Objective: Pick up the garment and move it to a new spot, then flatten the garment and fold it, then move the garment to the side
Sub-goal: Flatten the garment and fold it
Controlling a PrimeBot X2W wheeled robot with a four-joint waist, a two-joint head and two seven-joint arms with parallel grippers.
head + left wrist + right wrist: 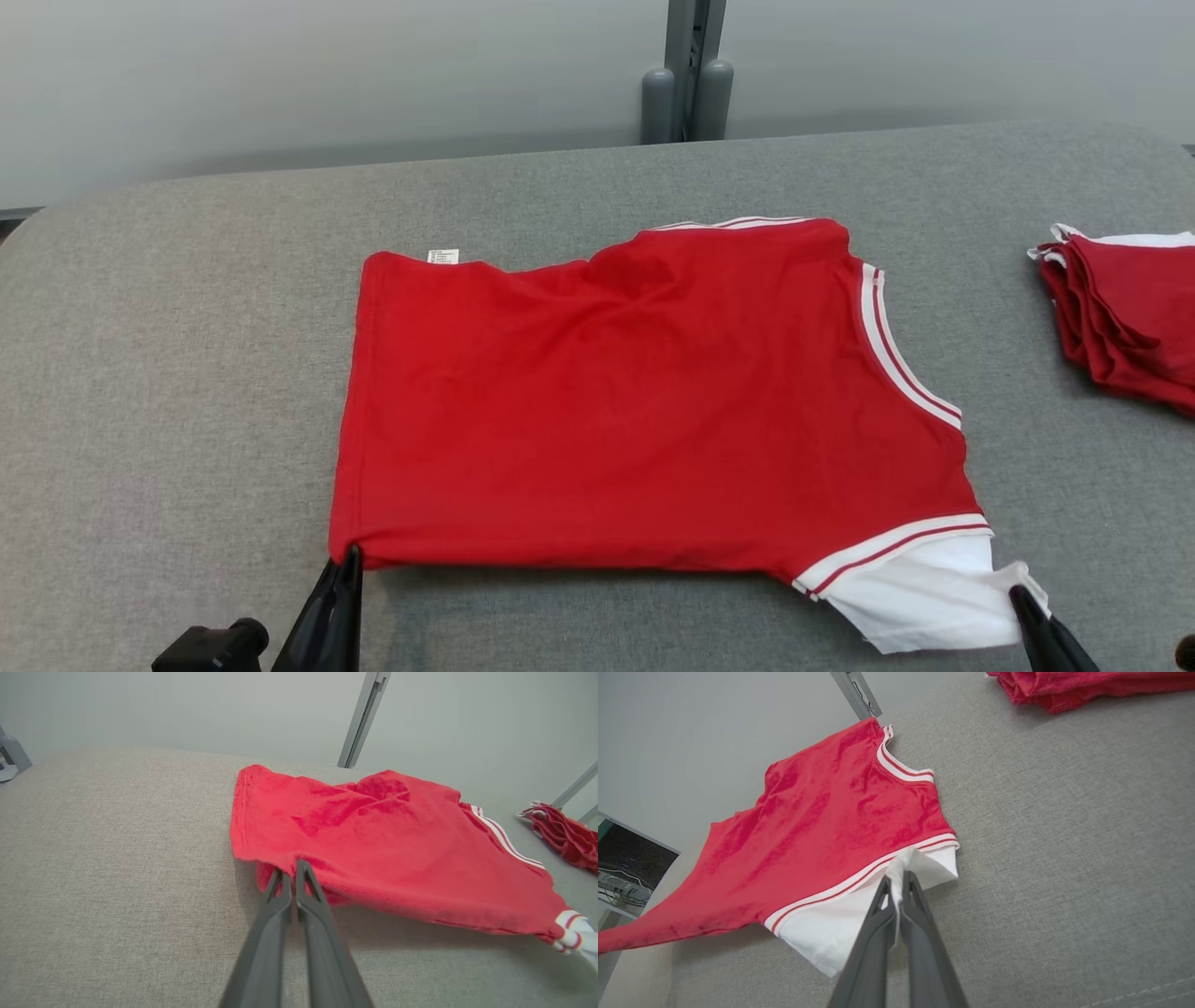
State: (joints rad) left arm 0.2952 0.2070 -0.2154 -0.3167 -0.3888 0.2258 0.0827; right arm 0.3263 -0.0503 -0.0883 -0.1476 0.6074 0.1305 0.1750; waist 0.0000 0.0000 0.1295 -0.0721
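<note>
The garment (635, 411) is a red shirt with white sleeves and red-and-white striped trim, folded once and spread across the middle of the grey table (187, 373). Its near edge is lifted a little off the cloth. My left gripper (351, 553) is shut on the garment's near left corner (280, 865), pinching the red hem. My right gripper (1018, 590) is shut on the white sleeve (924, 863) at the near right. In the right wrist view the garment (822, 826) hangs from the right gripper (897, 881) toward the far side.
A pile of folded red garments (1130, 317) lies at the table's right edge, also seen as a red pile (565, 837) in the left wrist view. A grey post (689, 84) stands behind the table's far edge. Bare grey tabletop spreads to the left.
</note>
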